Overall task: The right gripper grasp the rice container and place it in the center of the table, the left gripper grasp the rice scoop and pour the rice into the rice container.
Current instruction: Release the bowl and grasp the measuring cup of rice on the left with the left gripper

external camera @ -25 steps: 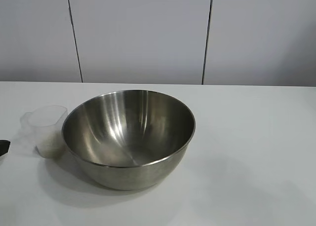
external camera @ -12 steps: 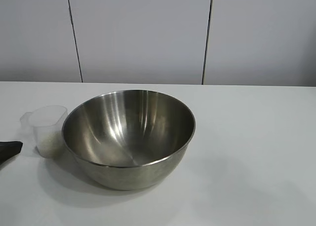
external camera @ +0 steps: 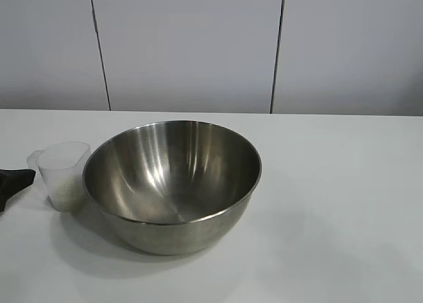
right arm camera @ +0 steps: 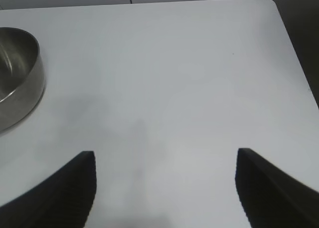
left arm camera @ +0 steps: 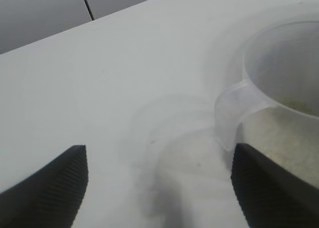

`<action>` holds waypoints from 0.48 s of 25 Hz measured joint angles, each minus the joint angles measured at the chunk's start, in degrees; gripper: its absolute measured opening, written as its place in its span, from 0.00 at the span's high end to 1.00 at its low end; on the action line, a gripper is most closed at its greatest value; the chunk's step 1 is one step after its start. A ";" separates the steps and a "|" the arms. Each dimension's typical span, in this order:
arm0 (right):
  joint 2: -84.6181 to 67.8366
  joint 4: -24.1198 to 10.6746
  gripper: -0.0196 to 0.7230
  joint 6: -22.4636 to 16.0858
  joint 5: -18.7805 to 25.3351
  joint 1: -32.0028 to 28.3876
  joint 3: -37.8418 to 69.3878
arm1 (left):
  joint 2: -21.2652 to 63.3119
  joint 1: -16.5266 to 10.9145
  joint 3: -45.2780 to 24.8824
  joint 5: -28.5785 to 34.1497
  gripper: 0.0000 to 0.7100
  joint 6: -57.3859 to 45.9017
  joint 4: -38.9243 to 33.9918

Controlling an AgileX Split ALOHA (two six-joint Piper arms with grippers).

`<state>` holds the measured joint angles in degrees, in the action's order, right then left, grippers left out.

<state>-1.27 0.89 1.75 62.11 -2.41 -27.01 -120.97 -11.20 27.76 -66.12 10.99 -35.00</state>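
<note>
While the left hand [left arm camera: 157, 188] stands open just left of the rice scoop [external camera: 63, 174], which touches the steel rice container [external camera: 172, 184] mid-counter [external camera: 330, 217], a skewed closure could tip rice [left arm camera: 294, 138] out.

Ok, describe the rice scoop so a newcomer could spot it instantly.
Start at the big steel rice container near the middle of the white table. Just off its left rim stands the rice scoop: a small clear plastic cup with rice in its bottom, far smaller than the bowl.
</note>
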 joint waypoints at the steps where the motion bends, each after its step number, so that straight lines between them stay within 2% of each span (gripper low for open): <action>1: 0.00 0.00 0.25 0.00 0.00 0.00 0.00 | -0.77 0.16 0.23 0.06 0.20 -0.06 -0.05; 6: 0.00 0.00 0.25 0.00 0.00 0.00 0.00 | -2.74 2.51 1.99 0.17 0.20 -0.15 -0.22; 12: 0.00 0.00 0.25 0.00 -0.07 0.00 0.00 | -2.75 3.05 3.72 0.11 0.20 -3.46 0.23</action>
<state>-1.27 0.89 1.75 62.04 -2.41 -27.01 -123.72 -8.15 31.48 -66.01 7.53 -34.77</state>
